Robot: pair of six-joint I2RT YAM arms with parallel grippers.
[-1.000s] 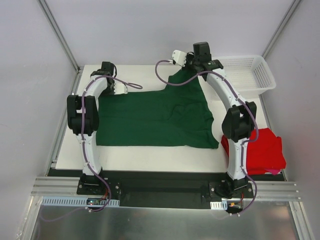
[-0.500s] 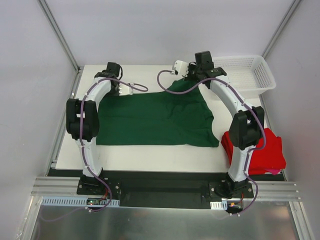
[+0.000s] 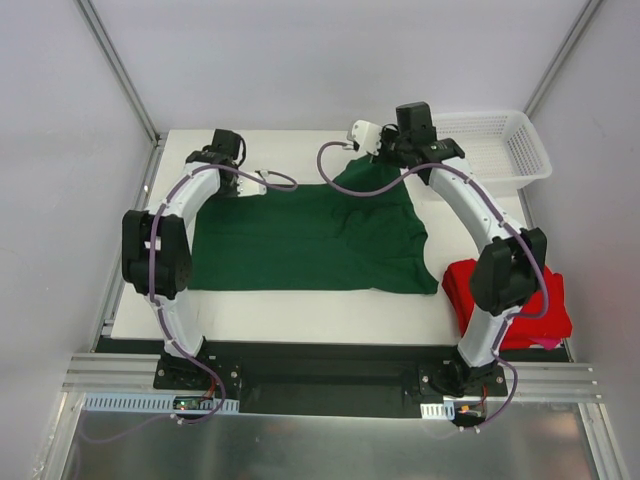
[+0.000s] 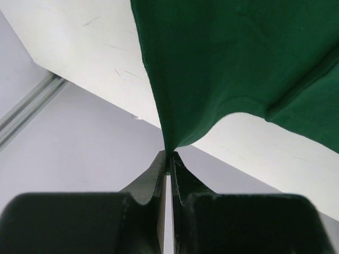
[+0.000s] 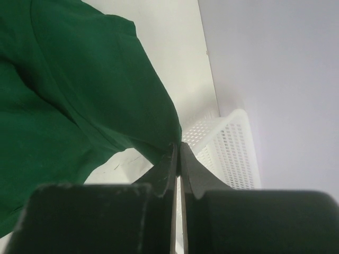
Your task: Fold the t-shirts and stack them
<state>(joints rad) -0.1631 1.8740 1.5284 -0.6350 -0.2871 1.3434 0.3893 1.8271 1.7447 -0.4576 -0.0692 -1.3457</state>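
The dark green t-shirt (image 3: 310, 235) lies spread flat across the middle of the white table. My left gripper (image 3: 232, 185) is shut on its far left corner, and in the left wrist view the cloth (image 4: 222, 58) hangs from the pinched tips of that gripper (image 4: 168, 156). My right gripper (image 3: 368, 155) is shut on the far right corner, which is lifted into a peak. The right wrist view shows that cloth (image 5: 79, 95) caught in the tips of that gripper (image 5: 177, 144). The red t-shirt (image 3: 520, 300) lies folded at the near right, partly behind my right arm.
A white plastic mesh basket (image 3: 497, 145) stands at the far right corner, also in the right wrist view (image 5: 233, 148). The table's far edge and grey walls are close behind both grippers. Bare table (image 3: 300, 305) runs along the front of the green shirt.
Both elbows have swung outward and lower. The held far corners have risen a little above the table, and the shirt's far edge lies flatter and straighter than before.
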